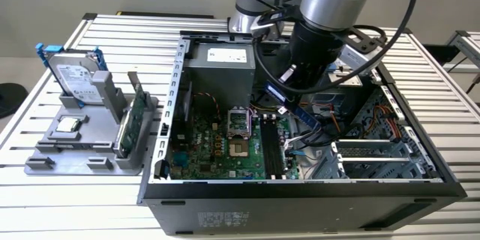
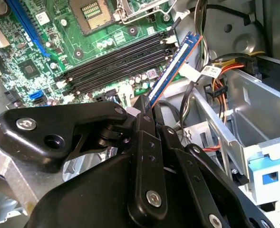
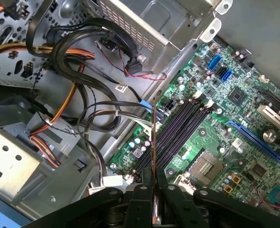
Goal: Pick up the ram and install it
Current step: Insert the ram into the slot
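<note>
Inside the open computer case, the gripper is clamped on the middle of the ram, whose long axis slants over the motherboard's empty memory slots, one end toward the case's cable-filled side.

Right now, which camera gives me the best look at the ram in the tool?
The second wrist view: the ram shows its blue face, clamped in the tool and slanting above the memory slots. The first wrist view shows it edge-on; the exterior view shows a blue strip under the arm.
</note>
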